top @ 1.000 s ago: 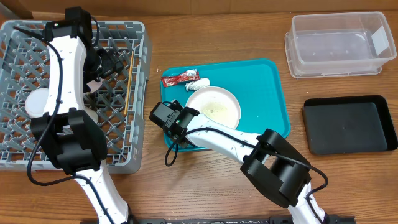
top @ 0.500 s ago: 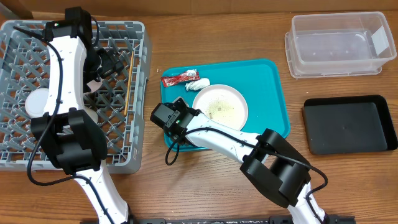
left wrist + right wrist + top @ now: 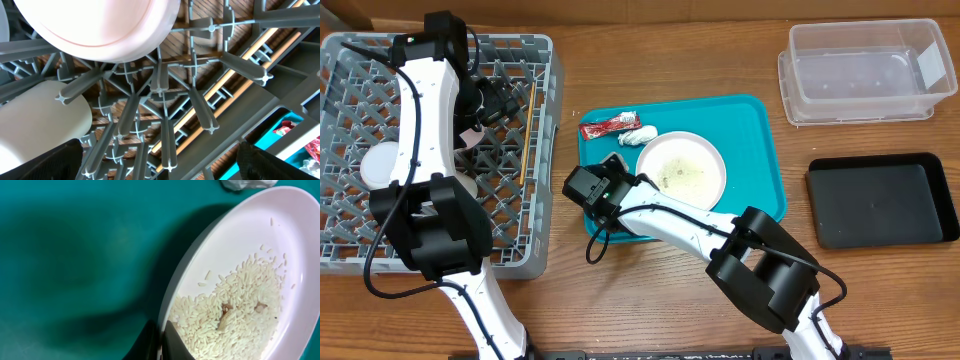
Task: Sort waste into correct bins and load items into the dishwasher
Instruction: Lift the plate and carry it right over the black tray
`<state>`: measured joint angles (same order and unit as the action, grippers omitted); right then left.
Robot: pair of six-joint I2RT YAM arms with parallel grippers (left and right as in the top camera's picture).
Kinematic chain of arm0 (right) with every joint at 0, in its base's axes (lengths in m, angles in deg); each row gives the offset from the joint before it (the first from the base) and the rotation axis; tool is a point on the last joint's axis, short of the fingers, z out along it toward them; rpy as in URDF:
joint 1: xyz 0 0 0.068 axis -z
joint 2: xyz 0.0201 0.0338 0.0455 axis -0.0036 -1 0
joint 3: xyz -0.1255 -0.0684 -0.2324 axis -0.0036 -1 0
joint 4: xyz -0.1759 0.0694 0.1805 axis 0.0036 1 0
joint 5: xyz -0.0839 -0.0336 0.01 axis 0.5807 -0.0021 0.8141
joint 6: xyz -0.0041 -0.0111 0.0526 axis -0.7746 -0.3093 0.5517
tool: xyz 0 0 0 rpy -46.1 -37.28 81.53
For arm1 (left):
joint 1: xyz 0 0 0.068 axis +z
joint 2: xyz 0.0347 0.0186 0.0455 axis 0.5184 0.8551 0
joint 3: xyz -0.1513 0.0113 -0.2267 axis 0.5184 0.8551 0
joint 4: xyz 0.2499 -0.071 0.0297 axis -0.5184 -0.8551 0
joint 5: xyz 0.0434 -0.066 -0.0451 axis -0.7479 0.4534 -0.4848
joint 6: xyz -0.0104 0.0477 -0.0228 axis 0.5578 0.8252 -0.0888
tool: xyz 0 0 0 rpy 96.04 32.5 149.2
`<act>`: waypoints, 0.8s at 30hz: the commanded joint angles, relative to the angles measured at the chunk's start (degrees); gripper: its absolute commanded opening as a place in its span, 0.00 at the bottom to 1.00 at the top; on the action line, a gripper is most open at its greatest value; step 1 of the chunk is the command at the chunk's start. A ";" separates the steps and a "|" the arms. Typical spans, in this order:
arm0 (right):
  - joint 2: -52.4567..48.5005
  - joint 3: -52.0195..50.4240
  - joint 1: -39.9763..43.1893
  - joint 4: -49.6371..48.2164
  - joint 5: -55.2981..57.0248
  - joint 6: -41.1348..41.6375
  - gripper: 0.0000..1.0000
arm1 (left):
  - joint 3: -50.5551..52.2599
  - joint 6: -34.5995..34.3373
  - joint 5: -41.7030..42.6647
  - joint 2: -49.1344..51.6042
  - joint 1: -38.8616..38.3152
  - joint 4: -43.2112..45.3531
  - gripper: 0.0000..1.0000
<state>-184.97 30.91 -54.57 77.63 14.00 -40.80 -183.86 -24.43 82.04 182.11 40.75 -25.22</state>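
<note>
My right gripper (image 3: pixel 632 180) (image 3: pixel 162 342) is shut on the left rim of a round white plate (image 3: pixel 682 170) (image 3: pixel 250 270) holding rice scraps (image 3: pixel 235 305), lifted and tilted over the teal tray (image 3: pixel 760 130). The red wrapper (image 3: pixel 610 125) and the white tissue wad (image 3: pixel 642 133) (image 3: pixel 247 184) lie at the tray's back left. My left gripper (image 3: pixel 500 100) hangs open and empty over the grey dish rack (image 3: pixel 535 250) (image 3: pixel 165 85), which holds a white plate (image 3: pixel 100 25), a white cup (image 3: pixel 35 120) (image 3: pixel 380 165) and wooden chopsticks (image 3: pixel 526 135) (image 3: pixel 235 80). The clear tub (image 3: pixel 860 70) and the black tray (image 3: pixel 880 200) stand at the right.
Bare wood lies between the teal tray and the two bins. The rack's upright pegs (image 3: pixel 160 135) crowd the space under my left gripper.
My right gripper has carried the plate of rice to the right and a little back across the teal tray. The left arm has not moved.
</note>
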 commanded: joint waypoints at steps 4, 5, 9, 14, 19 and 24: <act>-0.26 2.01 1.68 1.46 3.34 2.95 0.04 | 0.31 0.92 0.24 0.57 0.20 0.11 1.00; -0.26 2.58 2.05 2.16 3.37 3.19 0.04 | 0.31 0.92 0.24 0.57 0.20 0.11 1.00; 0.07 6.38 4.42 5.95 3.13 6.71 0.04 | 0.31 0.92 0.24 0.57 0.20 0.11 1.00; 0.61 11.89 8.02 10.36 2.62 7.63 0.04 | 0.31 0.92 0.24 0.57 0.20 0.11 1.00; 0.61 18.91 13.25 16.79 0.63 7.65 0.04 | 0.31 0.92 0.24 0.57 0.20 0.09 1.00; 1.18 23.61 19.32 20.15 0.31 7.58 0.04 | 0.31 0.92 0.24 0.57 0.20 0.11 1.00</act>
<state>-184.99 51.32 -38.55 97.09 13.52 -33.74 -183.86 -24.43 82.04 182.11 40.75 -25.22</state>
